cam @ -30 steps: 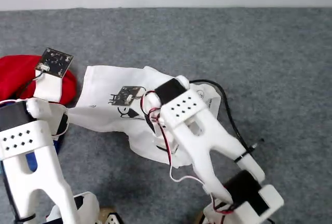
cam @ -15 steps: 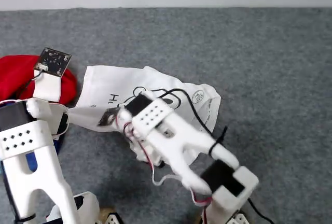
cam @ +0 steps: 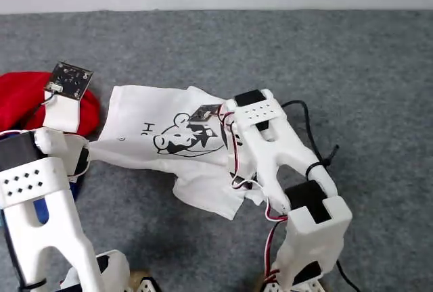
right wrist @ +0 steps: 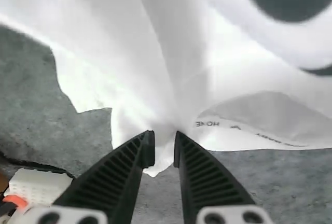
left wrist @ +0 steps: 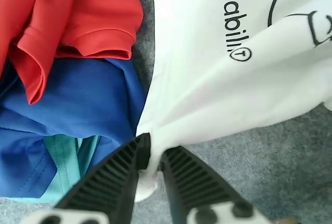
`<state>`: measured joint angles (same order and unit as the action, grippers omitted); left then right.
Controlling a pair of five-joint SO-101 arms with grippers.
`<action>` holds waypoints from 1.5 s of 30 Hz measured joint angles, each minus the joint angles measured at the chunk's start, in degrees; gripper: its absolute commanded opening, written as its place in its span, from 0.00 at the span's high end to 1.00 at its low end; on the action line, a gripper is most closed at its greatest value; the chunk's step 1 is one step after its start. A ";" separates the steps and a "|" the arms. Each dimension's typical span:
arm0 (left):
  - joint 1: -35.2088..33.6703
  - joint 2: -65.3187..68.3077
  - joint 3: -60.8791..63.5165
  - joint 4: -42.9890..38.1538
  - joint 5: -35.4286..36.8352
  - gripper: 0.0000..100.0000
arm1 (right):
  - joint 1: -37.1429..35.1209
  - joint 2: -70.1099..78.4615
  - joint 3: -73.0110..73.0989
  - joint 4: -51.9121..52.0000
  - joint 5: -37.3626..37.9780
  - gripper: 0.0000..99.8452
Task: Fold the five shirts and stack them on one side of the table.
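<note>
The left gripper is pinching an edge of the white shirt, jaws nearly closed. The right gripper is clamping a bunched fold of it.

High view: fixed, steeply down over grey surface. Wrist views: close-up along each arm's fingers onto white shirt, shared by all.

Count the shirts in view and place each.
4. The white shirt lies spread in the middle; the red shirt, blue shirt and teal shirt are piled beside it. A fifth may be hidden underneath.
</note>
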<state>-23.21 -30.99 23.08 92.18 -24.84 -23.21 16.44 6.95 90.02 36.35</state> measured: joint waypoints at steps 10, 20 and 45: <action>0.00 0.00 0.00 0.00 0.00 0.99 | -10.37 -8.44 -4.04 10.29 -2.73 0.93; 0.00 0.00 0.00 0.00 0.00 0.99 | -20.75 -13.80 5.89 9.67 -6.95 0.84; 0.00 0.00 0.00 0.00 0.00 0.99 | -18.73 3.60 6.42 -3.69 -8.18 0.84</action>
<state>-23.21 -30.99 23.08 92.18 -24.84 -41.93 20.04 13.36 86.33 28.18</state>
